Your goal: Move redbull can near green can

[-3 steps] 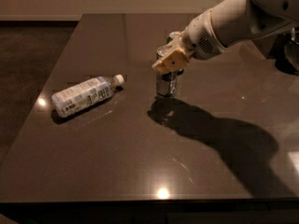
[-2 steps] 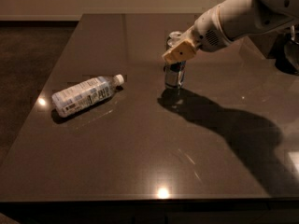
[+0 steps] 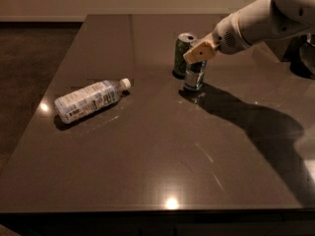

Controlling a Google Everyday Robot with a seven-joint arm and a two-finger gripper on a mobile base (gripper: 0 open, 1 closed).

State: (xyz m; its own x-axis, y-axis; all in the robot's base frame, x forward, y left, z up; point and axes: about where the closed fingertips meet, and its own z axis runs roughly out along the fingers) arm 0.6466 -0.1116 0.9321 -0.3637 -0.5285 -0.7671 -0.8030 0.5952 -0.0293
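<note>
The redbull can (image 3: 194, 76) is a slim silver and blue can standing upright on the dark table (image 3: 147, 156), right of centre toward the back. The green can (image 3: 182, 54) stands upright just behind it to the left, almost touching it. My gripper (image 3: 199, 53) reaches in from the right on a white arm and is opening at the top of the redbull can. Its tan fingers (image 3: 198, 51) hide the can's top and part of the green can's right side.
A clear plastic bottle (image 3: 90, 99) with a white cap lies on its side at the left of the table. My arm's shadow falls across the right side. The table's front edge (image 3: 157, 211) is near the bottom of the view.
My gripper has carried the redbull can to the right and toward the back, up beside the green can, which has come into full view.
</note>
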